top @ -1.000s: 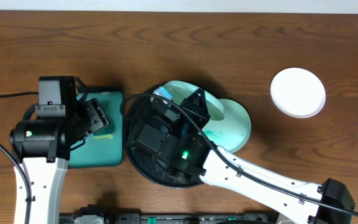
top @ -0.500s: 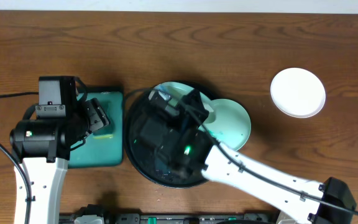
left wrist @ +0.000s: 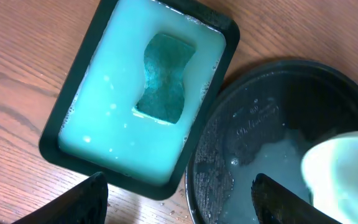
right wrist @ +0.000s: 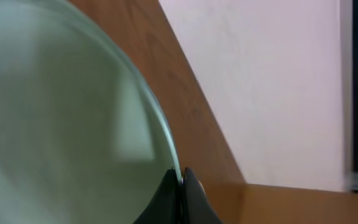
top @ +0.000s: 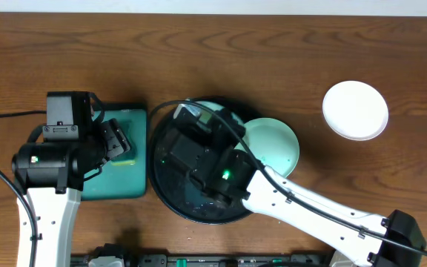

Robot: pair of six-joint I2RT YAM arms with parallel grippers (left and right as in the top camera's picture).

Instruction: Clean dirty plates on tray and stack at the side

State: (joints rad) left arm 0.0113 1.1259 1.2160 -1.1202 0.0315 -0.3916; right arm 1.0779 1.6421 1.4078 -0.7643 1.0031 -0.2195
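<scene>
Three plates are showing, and none are stacking up yet. One white plate (top: pixel 355 110) is sitting alone on the table (top: pixel 310 44) at the far right, looking clean and probably finished. One mint plate (top: pixel 276 144) is lying across the right rim of the black tray (top: pixel 158 178). The right gripper (right wrist: pixel 182 179) is pinching the rim of a second mint plate (right wrist: pixel 61 124) above that tray, fingers pressing together on its edge. The left gripper (left wrist: pixel 179 186) is hovering with fingers spread wide and empty, near the sponge (left wrist: pixel 165 78) soaking in the teal tray (left wrist: pixel 104 165). Two mint plates seem left to finish.
</scene>
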